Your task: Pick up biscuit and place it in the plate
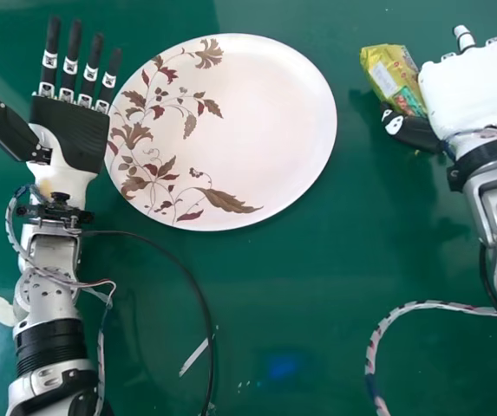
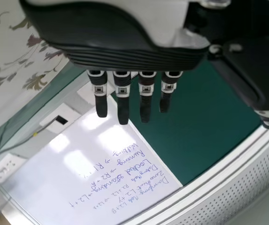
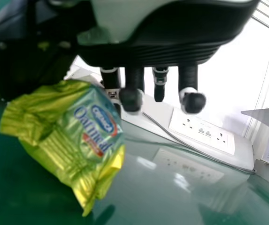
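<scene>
One yellow biscuit packet (image 1: 389, 73) is pinched in the right hand (image 1: 469, 94); the left hand (image 1: 71, 134), fingers straight, is by the floral plate (image 1: 265, 121)

From here, bright light is glaring in white patches off the whiteboard (image 2: 45, 192), glinting in streaks on the glossy table (image 3: 148, 206), while soft shadows are dimming parts of its green surface.

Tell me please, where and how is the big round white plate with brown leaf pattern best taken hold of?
The plate is probably best pinched at its left rim, coming from the left, where the open black-and-white left hand is. It is wide, round and rather flat, so its edge seems the part easiest to grip between thumb and fingers.
</scene>
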Available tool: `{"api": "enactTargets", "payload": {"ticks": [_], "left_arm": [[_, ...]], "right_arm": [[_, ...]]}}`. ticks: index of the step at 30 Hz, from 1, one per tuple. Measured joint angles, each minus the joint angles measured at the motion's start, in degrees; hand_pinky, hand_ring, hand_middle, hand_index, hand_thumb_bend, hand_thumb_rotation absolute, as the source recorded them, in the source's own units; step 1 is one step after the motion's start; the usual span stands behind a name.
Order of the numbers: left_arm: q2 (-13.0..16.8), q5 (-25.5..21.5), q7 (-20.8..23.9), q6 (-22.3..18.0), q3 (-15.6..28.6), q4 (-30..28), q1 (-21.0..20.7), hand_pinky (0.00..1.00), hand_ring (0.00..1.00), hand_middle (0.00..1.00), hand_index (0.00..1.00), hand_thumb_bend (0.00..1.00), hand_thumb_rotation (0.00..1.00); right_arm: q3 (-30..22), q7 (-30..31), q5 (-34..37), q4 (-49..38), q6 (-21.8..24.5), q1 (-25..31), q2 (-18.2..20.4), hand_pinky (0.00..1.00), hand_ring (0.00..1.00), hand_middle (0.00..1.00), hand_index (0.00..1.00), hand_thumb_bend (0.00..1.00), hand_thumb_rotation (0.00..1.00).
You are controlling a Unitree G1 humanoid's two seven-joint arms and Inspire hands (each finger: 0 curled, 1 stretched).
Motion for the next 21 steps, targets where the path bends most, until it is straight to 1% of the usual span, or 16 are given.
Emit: {"api": "enactTargets", "payload": {"ticks": [3,5,7,10,13,16,21], "left_arm": [[-0.05,0.0,0.03,0.11,-0.01,-0.14,0.02,0.81,0.87,0.9,0.95,1.0,0.72],[-0.04,-0.38,0.18,0.58,0.04,-0.28,0.02,0.81,0.87,0.91,0.95,1.0,0.73],[-0.04,-0.82,0.35,0.92,0.11,-0.44,0.06,0.82,0.86,0.91,0.96,1.0,0.76],[-0.16,-0.99,0.52,0.99,0.11,-0.83,0.17,0.84,0.87,0.92,0.96,1.0,0.75],[-0.27,-1.13,0.68,0.98,0.11,-1.43,0.18,0.82,0.87,0.92,0.96,1.0,0.75],[-0.28,-1.03,1.85,0.86,0.1,-1.5,0.19,0.86,0.87,0.92,0.96,1.0,0.76],[-0.28,-1.12,1.84,0.81,0.17,-1.36,0.13,0.78,0.85,0.91,0.96,1.0,0.76]], "right_arm": [[-0.49,0.05,0.38,-0.74,0.0,0.0,0.01,0.02,0.0,0.0,0.08,0.0,0.0],[-1.3,0.52,0.94,-1.61,0.03,0.0,0.03,0.02,0.0,0.0,0.07,0.0,0.0],[-1.86,2.0,1.24,-2.85,0.07,-0.07,0.03,0.03,0.0,0.0,0.07,0.0,0.0],[-2.62,4.81,1.96,-4.46,0.08,-0.15,0.09,0.03,0.0,0.0,0.07,0.0,0.0],[-3.84,6.32,2.5,-5.98,0.18,-0.21,0.11,0.03,0.0,0.0,0.07,0.0,0.0],[-4.29,7.61,2.57,-7.71,0.22,-0.21,0.39,0.02,0.0,0.0,0.07,0.0,0.0],[-5.06,8.26,2.52,-9.77,0.28,-0.12,0.95,0.03,0.0,0.0,0.07,0.0,0.0]]}}
